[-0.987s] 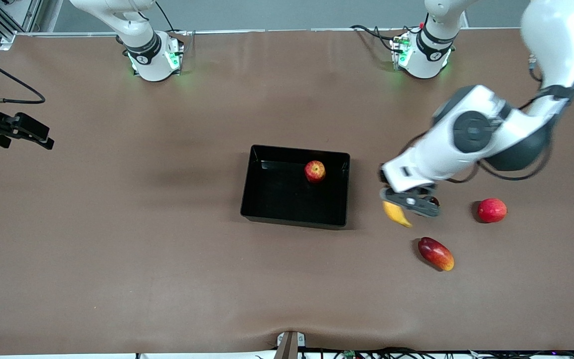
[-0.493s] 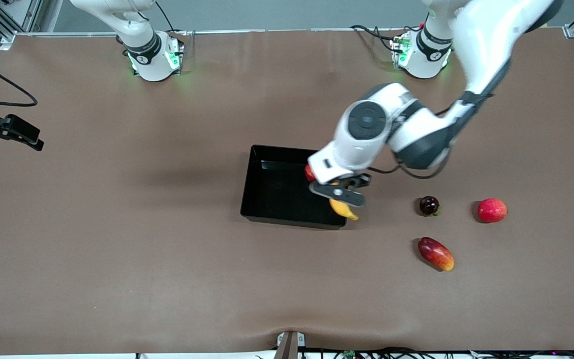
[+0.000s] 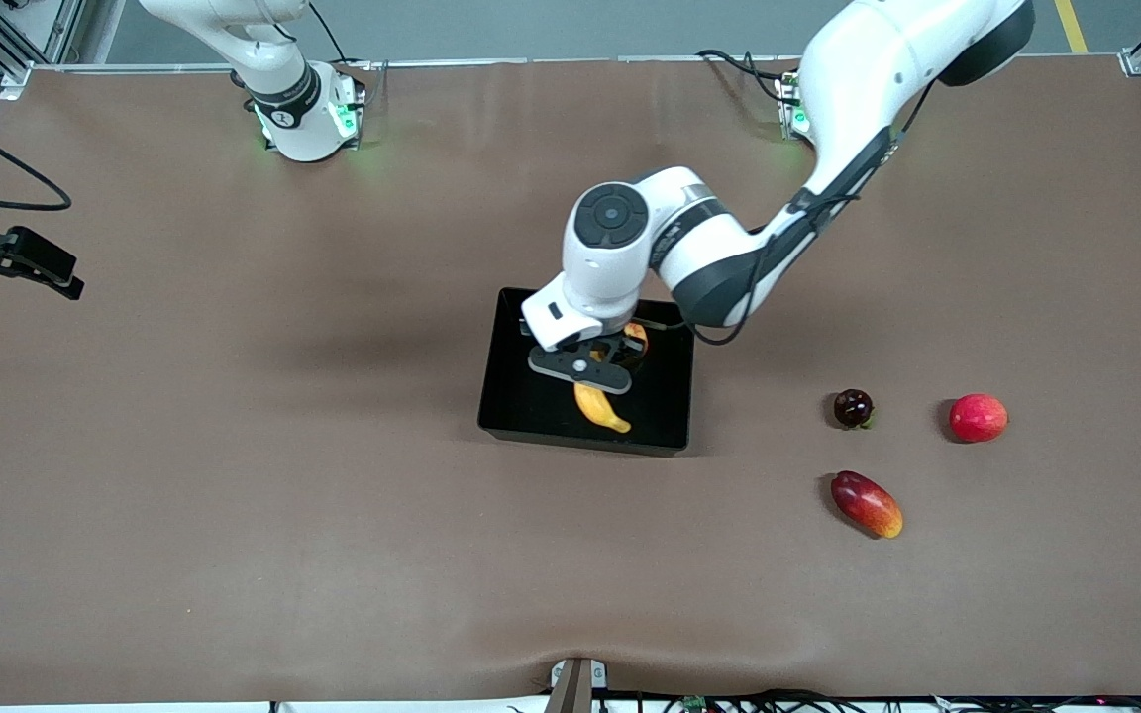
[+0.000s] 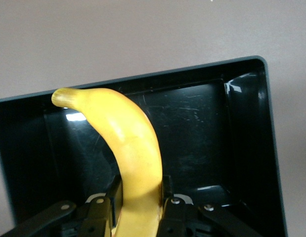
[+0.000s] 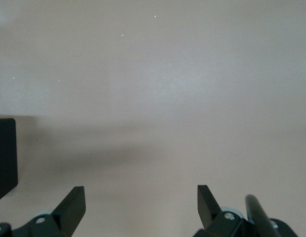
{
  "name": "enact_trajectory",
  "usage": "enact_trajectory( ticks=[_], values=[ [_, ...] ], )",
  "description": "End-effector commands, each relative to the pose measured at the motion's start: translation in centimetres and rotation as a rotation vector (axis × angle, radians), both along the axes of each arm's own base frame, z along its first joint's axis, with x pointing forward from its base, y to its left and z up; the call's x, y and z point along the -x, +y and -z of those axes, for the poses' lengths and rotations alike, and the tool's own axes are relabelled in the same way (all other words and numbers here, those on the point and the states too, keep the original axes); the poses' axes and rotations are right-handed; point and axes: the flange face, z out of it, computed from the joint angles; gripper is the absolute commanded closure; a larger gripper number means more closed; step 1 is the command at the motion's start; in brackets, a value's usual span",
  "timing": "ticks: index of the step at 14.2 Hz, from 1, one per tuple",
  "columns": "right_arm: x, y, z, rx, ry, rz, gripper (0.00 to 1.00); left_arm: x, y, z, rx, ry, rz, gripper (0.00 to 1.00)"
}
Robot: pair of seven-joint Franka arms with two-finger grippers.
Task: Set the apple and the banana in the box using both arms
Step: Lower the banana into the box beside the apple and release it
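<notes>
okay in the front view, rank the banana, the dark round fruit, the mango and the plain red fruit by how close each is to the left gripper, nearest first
1. The banana: clamped in the left gripper, over the box.
2. The dark round fruit: on the table, toward the left arm's end.
3. The mango: nearer the front camera than the dark fruit.
4. The plain red fruit: farthest from the left gripper.

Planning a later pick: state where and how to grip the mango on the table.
Grip the mango across its narrow middle, coming straight down from above. It lies flat on the table, its long axis diagonal, with open space around it, so turn the fingers crosswise to that axis.
</notes>
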Motion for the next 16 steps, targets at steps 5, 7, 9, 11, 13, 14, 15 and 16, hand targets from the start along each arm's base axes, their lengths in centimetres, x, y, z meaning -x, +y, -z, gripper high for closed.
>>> enact_trajectory(
  ticks=[5,7,9,11,13,14,15,16],
  values=[
    [0.1,-0.4,-0.4,0.015,0.001,0.000,0.00,2.3,-5.1,2.4,0.052,-0.027,-0.038,1.00],
    [0.1,-0.5,-0.4,0.015,0.001,0.002,0.00,2.4,-5.8,3.2,0.065,-0.035,-0.044,1.00],
    [0.1,-0.5,-0.4,0.015,0.001,0.002,0.00,3.1,-6.8,4.6,0.025,-0.072,-0.029,1.00],
    [0.0,-0.4,-0.5,0.015,-0.002,0.000,0.00,3.4,-7.3,5.8,0.020,-0.082,-0.031,1.00],
    [0.0,-0.2,-0.5,0.015,-0.004,-0.003,0.00,3.4,-7.3,7.2,0.020,-0.073,-0.022,1.00],
    [0.0,-0.2,-0.5,0.015,-0.004,-0.003,0.00,3.5,-7.2,8.2,0.012,-0.064,-0.017,1.00],
    [0.0,-0.2,-0.5,0.015,-0.002,-0.003,0.00,3.6,-7.2,9.6,0.007,-0.054,-0.017,1.00],
    [0.0,-0.2,-0.5,0.015,-0.002,-0.003,0.00,3.6,-7.1,10.6,0.009,-0.047,-0.024,1.00]
  ],
)
